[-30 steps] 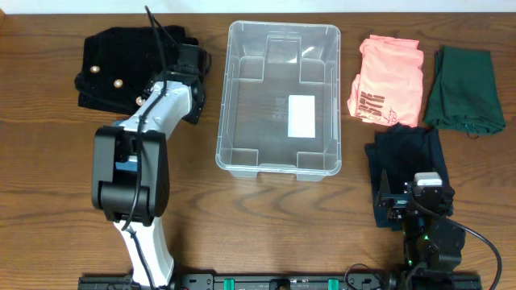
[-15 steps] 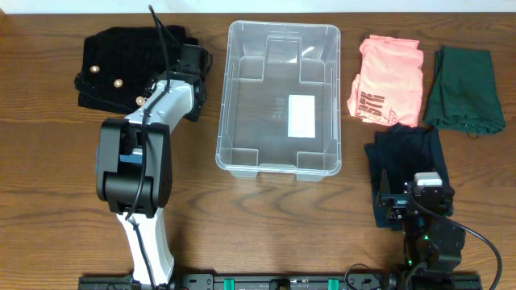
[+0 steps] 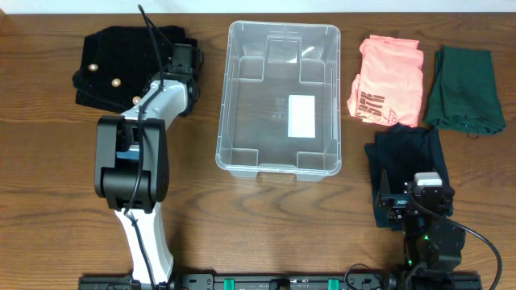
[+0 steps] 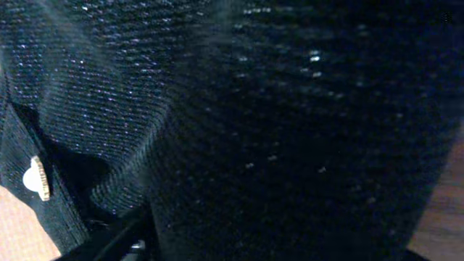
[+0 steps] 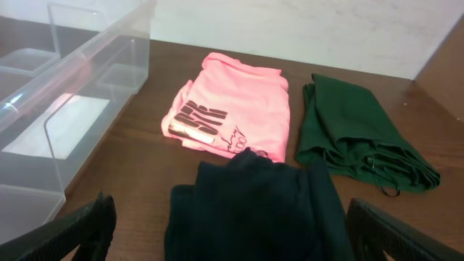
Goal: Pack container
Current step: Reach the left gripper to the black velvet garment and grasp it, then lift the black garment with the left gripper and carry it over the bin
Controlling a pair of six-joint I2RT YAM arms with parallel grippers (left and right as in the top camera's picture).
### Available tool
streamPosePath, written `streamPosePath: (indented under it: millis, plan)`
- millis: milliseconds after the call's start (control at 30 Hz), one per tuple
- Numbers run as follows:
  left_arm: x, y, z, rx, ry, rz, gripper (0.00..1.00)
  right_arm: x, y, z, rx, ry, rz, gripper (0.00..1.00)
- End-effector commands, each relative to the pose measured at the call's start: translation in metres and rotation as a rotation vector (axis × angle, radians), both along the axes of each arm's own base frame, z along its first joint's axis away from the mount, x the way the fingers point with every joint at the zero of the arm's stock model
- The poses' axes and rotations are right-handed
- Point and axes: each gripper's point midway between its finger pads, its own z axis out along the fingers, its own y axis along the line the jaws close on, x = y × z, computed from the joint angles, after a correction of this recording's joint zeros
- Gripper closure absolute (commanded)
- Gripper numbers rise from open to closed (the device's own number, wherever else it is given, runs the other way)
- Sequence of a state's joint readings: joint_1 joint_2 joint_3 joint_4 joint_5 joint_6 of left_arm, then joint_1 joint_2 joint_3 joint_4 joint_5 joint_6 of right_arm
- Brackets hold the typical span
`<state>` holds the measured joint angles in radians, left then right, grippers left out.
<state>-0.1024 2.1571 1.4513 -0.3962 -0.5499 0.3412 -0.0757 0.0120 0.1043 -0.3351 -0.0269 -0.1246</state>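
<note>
The clear container [image 3: 228,97] stands at the table's middle with a white label on its bottom; it holds no garments. It also shows in the right wrist view [image 5: 80,65]. A black garment with gold buttons [image 3: 109,68] lies at the far left. My left gripper [image 3: 185,56] is down on its right edge. In the left wrist view the black fabric [image 4: 275,116] fills the frame, one finger shows at the bottom left, and the left gripper [image 4: 239,250] looks open. My right gripper [image 5: 232,232] is open and empty over a dark navy garment [image 5: 254,203].
A pink folded garment [image 3: 387,80] and a dark green garment [image 3: 466,89] lie right of the container. The navy garment [image 3: 403,157] lies in front of them. The right arm's base [image 3: 431,234] sits at the front right.
My left gripper has moved a little up and to the left, further onto the black garment. The right arm has not moved.
</note>
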Motion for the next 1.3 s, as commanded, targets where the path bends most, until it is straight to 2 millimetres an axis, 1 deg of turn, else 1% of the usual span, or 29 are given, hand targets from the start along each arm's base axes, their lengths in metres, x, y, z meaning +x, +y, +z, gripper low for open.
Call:
streamPosePath:
  millis: [0, 67, 167, 200, 233, 267, 367, 400, 433, 500, 633, 700, 800, 867, 967, 1033, 1167, 1267]
  plan:
    - [-0.008, 0.009, -0.017, 0.003, 0.043, 0.018, 0.39, 0.0, -0.002, 0.0, -0.011, -0.001, -0.005, 0.01]
    - [-0.009, 0.007, -0.018, -0.006, 0.048, 0.021, 0.57, 0.0, -0.002, 0.0, -0.011, -0.001, -0.005, 0.01]
    - [-0.012, 0.005, -0.015, -0.009, 0.052, 0.027, 0.76, 0.0, -0.002, 0.0, -0.011, -0.001, -0.005, 0.01]
    - [-0.013, 0.004, -0.012, -0.009, 0.05, 0.024, 0.8, 0.0, -0.002, 0.0, -0.011, -0.001, -0.005, 0.01]
    - [-0.013, 0.002, -0.008, -0.009, 0.046, 0.022, 0.81, 0.0, -0.002, 0.0, -0.011, -0.001, -0.005, 0.01]
    - [-0.012, 0.001, -0.003, -0.01, 0.038, 0.018, 0.87, 0.0, -0.002, 0.0, -0.011, -0.001, -0.005, 0.01]
    - [-0.014, -0.002, 0.024, -0.022, -0.003, 0.029, 0.93, 0.0, -0.002, 0.0, -0.011, -0.001, -0.005, 0.01]
    - [-0.015, -0.002, 0.035, -0.029, -0.024, 0.039, 0.94, 0.0, -0.002, 0.0, -0.011, -0.001, -0.005, 0.01]
    - [-0.016, -0.002, 0.052, -0.035, -0.054, 0.044, 0.94, 0.0, -0.002, 0.0, -0.011, -0.001, -0.005, 0.01]
    - [-0.016, -0.002, 0.075, -0.04, -0.098, 0.043, 0.94, 0.0, -0.002, 0.0, -0.011, -0.001, -0.005, 0.01]
    - [-0.02, -0.002, 0.143, -0.06, -0.247, 0.04, 0.94, 0.0, -0.002, 0.0, -0.011, -0.001, -0.005, 0.01]
    - [-0.026, -0.001, 0.179, -0.07, -0.33, 0.039, 0.94, 0.0, -0.002, 0.0, -0.011, -0.001, -0.005, 0.01]
    - [-0.037, 0.0, 0.223, -0.081, -0.431, 0.032, 0.94, 0.0, -0.002, 0.0, -0.011, -0.001, -0.005, 0.01]
    - [-0.046, 0.0, 0.249, -0.091, -0.493, 0.028, 0.94, 0.0, -0.002, 0.0, -0.011, -0.001, -0.005, 0.01]
    - [-0.06, -0.004, 0.282, -0.099, -0.57, 0.006, 0.94, 0.0, -0.002, 0.0, -0.011, -0.001, -0.005, 0.01]
    - [-0.069, -0.011, 0.303, -0.102, -0.614, -0.026, 0.94, 0.0, -0.002, 0.0, -0.011, -0.001, -0.005, 0.01]
    - [-0.086, -0.033, 0.341, -0.129, -0.706, -0.094, 0.94, 0.0, -0.002, 0.0, -0.011, -0.001, -0.005, 0.01]
    - [-0.094, -0.051, 0.366, -0.154, -0.778, -0.15, 0.94, 0.0, -0.002, 0.0, -0.011, -0.001, -0.005, 0.01]
